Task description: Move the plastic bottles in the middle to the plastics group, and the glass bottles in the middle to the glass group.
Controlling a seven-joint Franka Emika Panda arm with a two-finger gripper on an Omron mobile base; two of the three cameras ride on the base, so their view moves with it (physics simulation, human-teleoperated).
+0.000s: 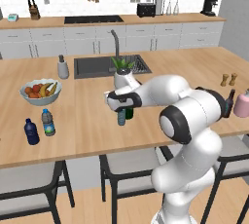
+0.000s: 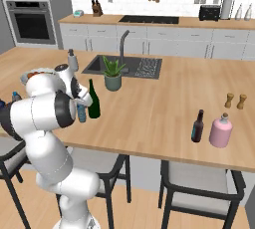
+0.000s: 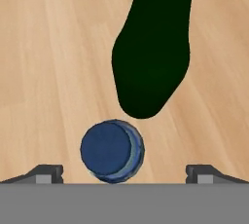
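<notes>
Wooden island counter (image 1: 87, 125) with the gripper (image 3: 124, 172) directly above a small clear water bottle (image 1: 121, 117), seen cap-on in the hand view as a dark-blue round cap (image 3: 108, 151); the two dark fingertips (image 3: 46, 173) stand wide apart on either side of the cap, touching nothing and holding nothing. Just behind this bottle stands the tall dark-green glass bottle (image 2: 93, 101), its long neck upright; the two are close together, whether touching cannot be told. No writing on any label can be read; the labels show as plain bands of colour.

At the counter's left, a second clear water bottle (image 1: 47, 122) with a blue-green label stands just beside the squat solid dark-blue bottle (image 1: 31, 132). At the right, the slim dark bottle (image 2: 197, 126) with a blue label stands next to a pink round bottle (image 2: 220, 131); two small wooden shakers (image 2: 235, 100) stand behind them.

Surroundings: a white fruit bowl (image 1: 41, 91); a sink (image 1: 97, 67) with a dark tap; a potted green plant (image 2: 113, 74) just behind the green bottle; a grey dispenser (image 1: 63, 67) near the sink. The arm's forearm hides part of the middle bottles in the left base view.
</notes>
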